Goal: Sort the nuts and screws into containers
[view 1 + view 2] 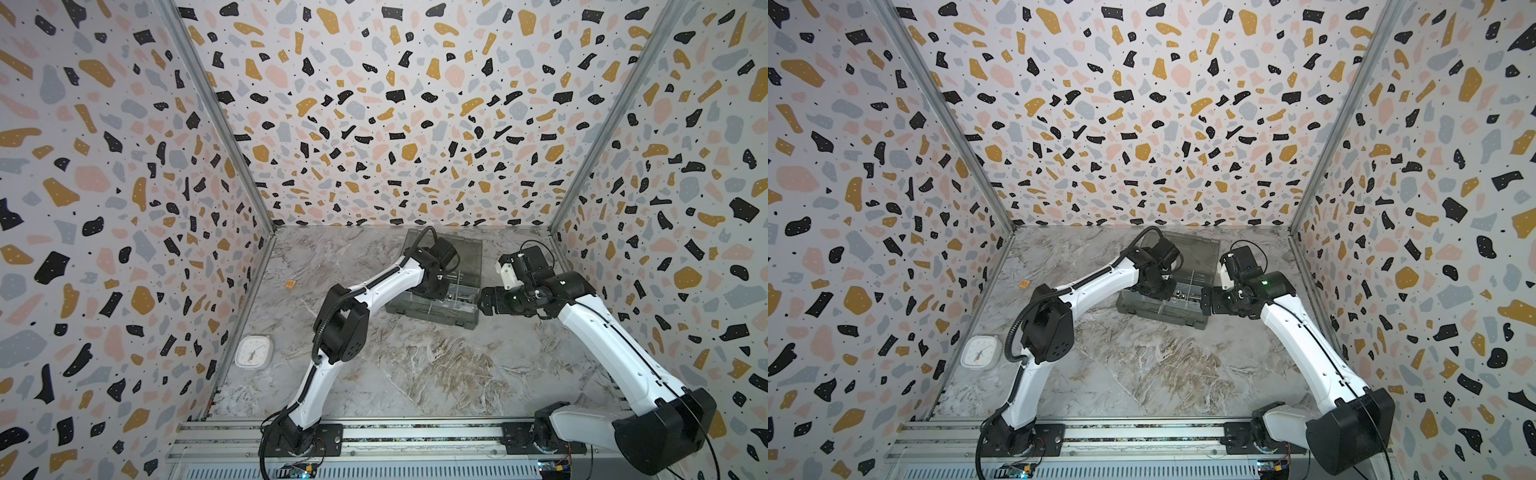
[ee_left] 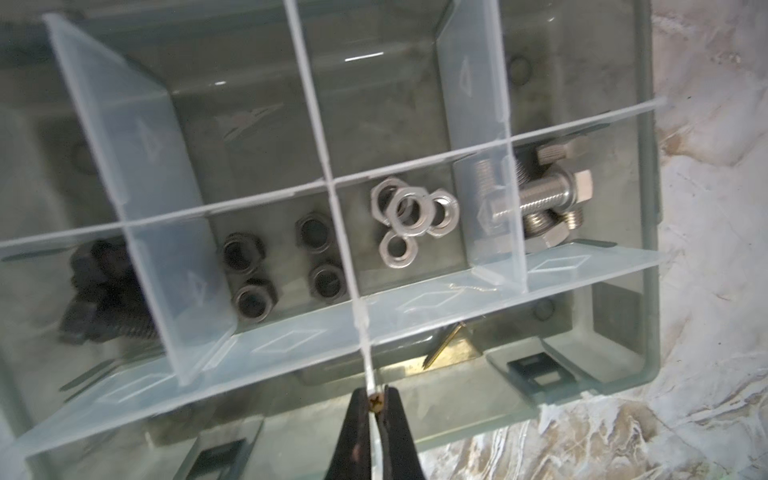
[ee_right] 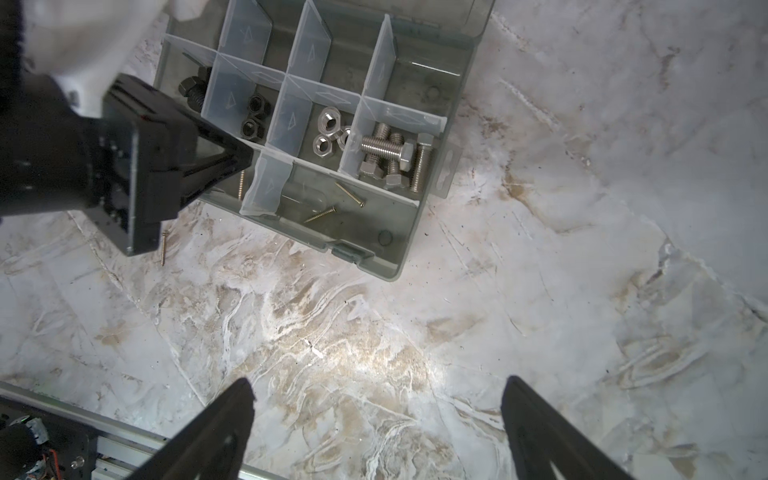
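My left gripper (image 2: 376, 395) is shut on a small brass screw (image 2: 375, 404), held head-up over the near row of the containers, compartments of a smoky-grey box (image 2: 648, 232) seen in both top views (image 1: 432, 318) (image 1: 1163, 318). The middle row holds black bolts (image 2: 99, 291), black nuts (image 2: 249, 274), silver nuts (image 2: 409, 212) and silver bolts (image 2: 544, 199). Thin brass screws (image 3: 320, 215) lie in a near compartment. One more brass screw (image 3: 164, 248) lies on the table by the box. My right gripper (image 3: 378, 399) is open and empty above bare marble, right of the box.
The box's lid (image 1: 463, 249) lies open toward the back wall. A white square clock (image 1: 254, 351) sits at the left wall, and a small orange piece (image 1: 289, 284) lies farther back. The arms' metal rail (image 1: 415, 434) runs along the front edge.
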`<move>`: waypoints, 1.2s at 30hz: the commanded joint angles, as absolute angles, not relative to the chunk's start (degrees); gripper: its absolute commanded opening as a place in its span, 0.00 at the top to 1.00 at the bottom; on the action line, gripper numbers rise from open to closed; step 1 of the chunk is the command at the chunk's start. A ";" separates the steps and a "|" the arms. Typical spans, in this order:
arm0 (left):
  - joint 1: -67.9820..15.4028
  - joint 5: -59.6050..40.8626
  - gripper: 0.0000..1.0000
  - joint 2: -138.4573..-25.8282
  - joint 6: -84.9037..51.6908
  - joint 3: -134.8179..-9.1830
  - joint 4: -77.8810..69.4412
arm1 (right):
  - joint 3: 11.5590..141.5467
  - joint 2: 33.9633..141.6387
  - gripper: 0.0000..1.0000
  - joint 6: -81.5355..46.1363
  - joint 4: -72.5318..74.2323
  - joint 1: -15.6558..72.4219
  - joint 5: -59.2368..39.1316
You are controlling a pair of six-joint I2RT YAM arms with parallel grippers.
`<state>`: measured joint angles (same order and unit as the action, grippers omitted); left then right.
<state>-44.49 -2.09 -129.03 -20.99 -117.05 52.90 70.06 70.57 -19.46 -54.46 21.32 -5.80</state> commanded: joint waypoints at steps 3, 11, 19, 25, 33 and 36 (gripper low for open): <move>-45.44 -5.24 0.95 -131.33 -20.56 -120.37 55.21 | 69.61 66.89 0.05 -21.90 -59.68 20.94 -2.79; -45.96 -6.07 0.91 -132.04 -20.69 -119.62 54.33 | 66.94 63.32 0.05 -22.68 -61.50 19.63 -2.68; -45.96 -4.51 0.63 -132.33 -20.68 -119.96 53.76 | 68.60 63.78 0.05 -21.19 -62.59 19.34 -2.44; -45.95 -1.01 0.63 -125.60 -21.57 -117.23 54.28 | 69.92 65.90 0.05 -19.09 -60.44 19.34 -4.42; -41.58 5.07 0.63 -104.80 -25.42 -89.37 48.89 | 72.79 73.96 0.05 -17.13 -52.12 23.60 -10.24; -38.74 5.38 0.62 -97.33 -27.33 -77.90 46.00 | 75.33 77.87 0.05 -16.63 -50.33 26.75 -10.53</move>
<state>-40.95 3.01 -100.62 -24.69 -84.58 48.66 72.20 76.51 -18.00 -53.23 24.60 -8.88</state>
